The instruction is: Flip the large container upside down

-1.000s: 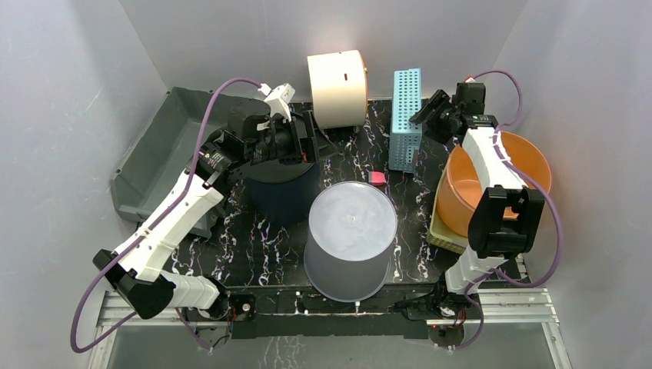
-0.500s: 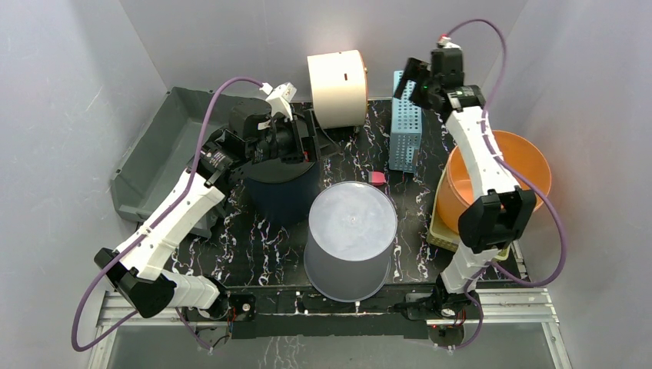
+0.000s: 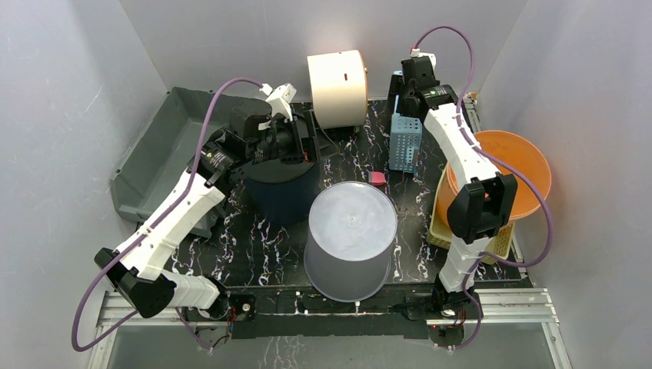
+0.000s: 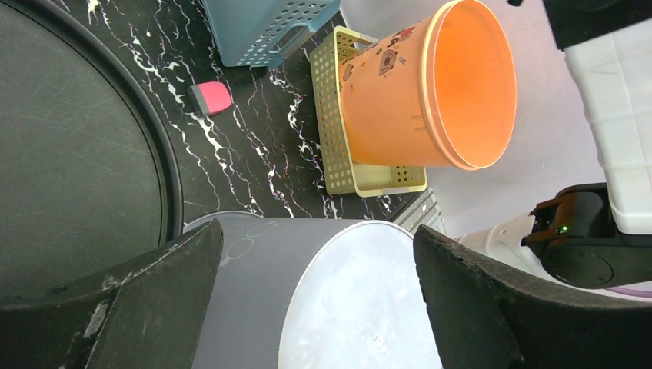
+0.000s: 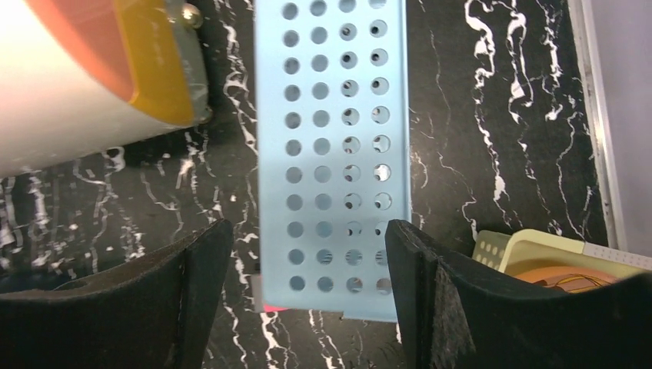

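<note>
A large grey bucket [image 3: 352,223] stands mouth down at the table's centre; it also shows in the left wrist view [image 4: 361,300]. A dark navy bucket [image 3: 281,188] stands mouth down to its left. An orange bucket [image 3: 503,173] lies tilted on a yellow basket [image 3: 442,231] at the right. My left gripper [image 3: 304,138] hangs open and empty over the navy bucket's base [image 4: 69,154], its jaws [image 4: 317,238] framing the grey bucket. My right gripper [image 3: 406,100] is open and empty above a blue perforated basket [image 5: 330,154], jaws [image 5: 307,231] either side of its near end.
A cream cylinder [image 3: 337,88] lies on its side at the back centre. A grey bin [image 3: 158,146] sits at the back left. A small pink eraser [image 3: 377,177] lies beside the blue basket [image 3: 404,142]. Walls close in on both sides.
My right arm has risen a little and shifted slightly to the left, and hangs over the blue basket. The left arm has not moved.
</note>
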`<state>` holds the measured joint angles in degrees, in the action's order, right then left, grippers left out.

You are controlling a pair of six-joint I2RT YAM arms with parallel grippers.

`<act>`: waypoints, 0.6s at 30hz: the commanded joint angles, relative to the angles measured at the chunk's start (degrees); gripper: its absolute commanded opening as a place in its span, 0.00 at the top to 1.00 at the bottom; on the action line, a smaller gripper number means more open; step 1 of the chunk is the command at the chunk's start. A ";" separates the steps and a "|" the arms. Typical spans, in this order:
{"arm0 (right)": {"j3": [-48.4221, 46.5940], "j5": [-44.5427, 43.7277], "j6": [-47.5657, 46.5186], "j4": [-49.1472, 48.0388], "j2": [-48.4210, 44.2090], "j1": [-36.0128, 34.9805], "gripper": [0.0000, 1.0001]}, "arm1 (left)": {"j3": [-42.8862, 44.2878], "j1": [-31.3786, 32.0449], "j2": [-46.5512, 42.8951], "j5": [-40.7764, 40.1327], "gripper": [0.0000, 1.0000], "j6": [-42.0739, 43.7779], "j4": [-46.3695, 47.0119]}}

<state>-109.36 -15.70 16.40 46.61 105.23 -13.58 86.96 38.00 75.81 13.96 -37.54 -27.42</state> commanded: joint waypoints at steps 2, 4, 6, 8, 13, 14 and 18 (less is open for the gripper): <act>-1.57 -5.88 -1.96 1.26 2.43 -0.04 0.27 | -0.30 -0.17 -2.25 -0.17 0.06 0.20 0.02; -0.59 -7.06 -1.84 0.92 2.50 0.24 0.26 | -0.30 -0.18 -2.29 -0.24 0.06 0.24 -0.15; 0.55 -7.45 -1.62 0.61 2.23 0.71 0.25 | -0.37 -0.20 -2.46 -0.27 0.06 0.23 -0.34; 1.65 -6.57 -1.05 0.06 1.80 1.41 0.23 | -0.61 -0.21 -2.69 -0.33 0.06 0.29 -0.44; 2.86 -5.65 -0.22 0.20 1.46 2.60 0.20 | -0.90 -0.16 -2.78 -0.25 0.06 0.32 -0.35; 3.10 -5.77 -0.11 0.32 1.39 2.86 0.17 | -0.91 -0.20 -2.77 -0.17 0.06 0.28 -0.31; 4.49 -6.89 0.23 0.46 0.88 3.61 0.12 | -1.15 -0.19 -2.86 0.01 0.06 0.29 -0.11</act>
<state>-106.91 -21.76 15.14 46.09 107.74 -11.20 86.26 38.00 75.42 13.91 -37.52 -27.46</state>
